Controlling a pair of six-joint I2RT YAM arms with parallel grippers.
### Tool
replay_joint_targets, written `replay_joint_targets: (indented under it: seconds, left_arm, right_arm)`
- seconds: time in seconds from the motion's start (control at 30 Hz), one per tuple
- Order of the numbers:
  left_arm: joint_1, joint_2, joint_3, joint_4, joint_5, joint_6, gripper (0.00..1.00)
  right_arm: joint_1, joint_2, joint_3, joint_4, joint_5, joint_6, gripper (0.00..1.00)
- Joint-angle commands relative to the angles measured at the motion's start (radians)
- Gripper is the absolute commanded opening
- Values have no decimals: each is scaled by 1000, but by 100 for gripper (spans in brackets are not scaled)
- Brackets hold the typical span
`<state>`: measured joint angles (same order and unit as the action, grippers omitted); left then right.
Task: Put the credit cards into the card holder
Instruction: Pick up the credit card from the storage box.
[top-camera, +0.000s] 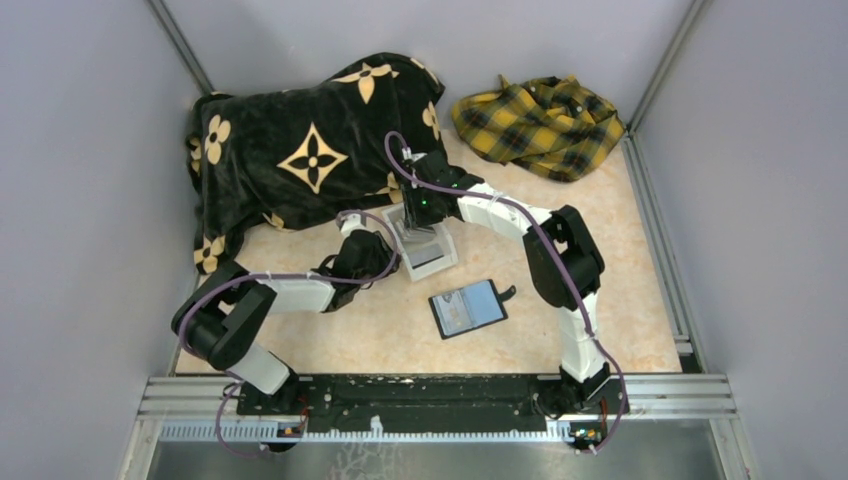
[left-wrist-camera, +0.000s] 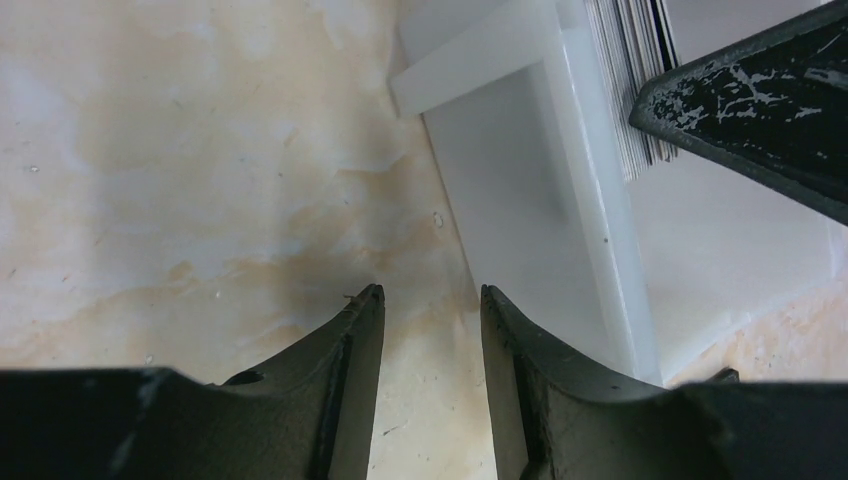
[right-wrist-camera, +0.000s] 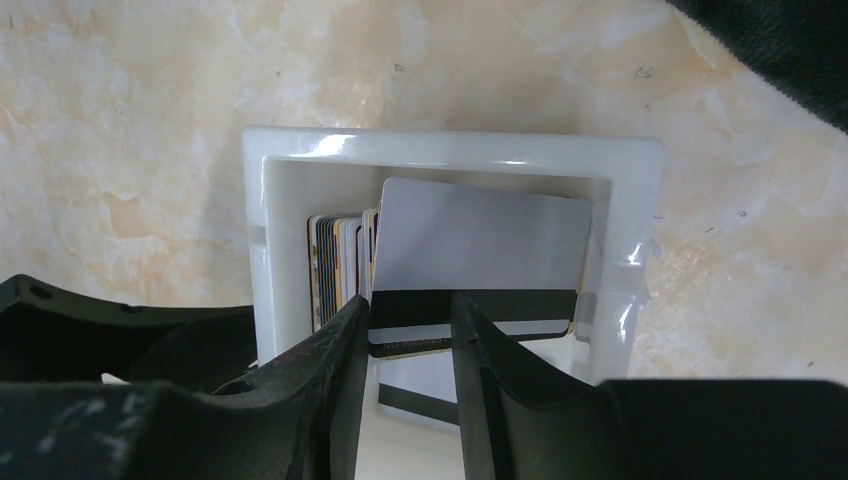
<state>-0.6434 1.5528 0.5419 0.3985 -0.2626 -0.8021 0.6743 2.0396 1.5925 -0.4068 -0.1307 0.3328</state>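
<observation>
Several credit cards (right-wrist-camera: 335, 265) stand on edge in a white open-top box (right-wrist-camera: 450, 145). One silver card (right-wrist-camera: 480, 245) with a black stripe leans apart from the stack. My right gripper (right-wrist-camera: 410, 300) reaches down into the box with its jaws partly apart. The card's lower left corner shows through the gap, and the right finger crosses in front of the card's face. The card holder (top-camera: 468, 308) lies open and flat on the table, to the right of the box (top-camera: 440, 262) and nearer the arm bases. My left gripper (left-wrist-camera: 430, 290) is open over bare table, right beside the box's outer wall (left-wrist-camera: 500, 190).
A black blanket (top-camera: 300, 150) with gold flowers covers the back left of the table. A yellow plaid cloth (top-camera: 540, 120) lies at the back right. Grey walls close in both sides. The right gripper's finger (left-wrist-camera: 750, 100) shows in the left wrist view above the card stack (left-wrist-camera: 630, 80).
</observation>
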Motion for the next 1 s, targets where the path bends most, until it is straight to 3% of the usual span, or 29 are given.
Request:
replay_joint_targets:
  seconds: [0.0,0.6,0.97]
  left_arm:
    - [12,30,32,77,58,16,47]
    - [42,74,36,88,97,1,46]
    - [63,84,41,90,109,3,46]
  right_arm:
    - [26,-38,22,23,-25,0,33]
    - [59,-48,32,5,-25,12,34]
    - [61,-69,48,-6,-29,-3,27]
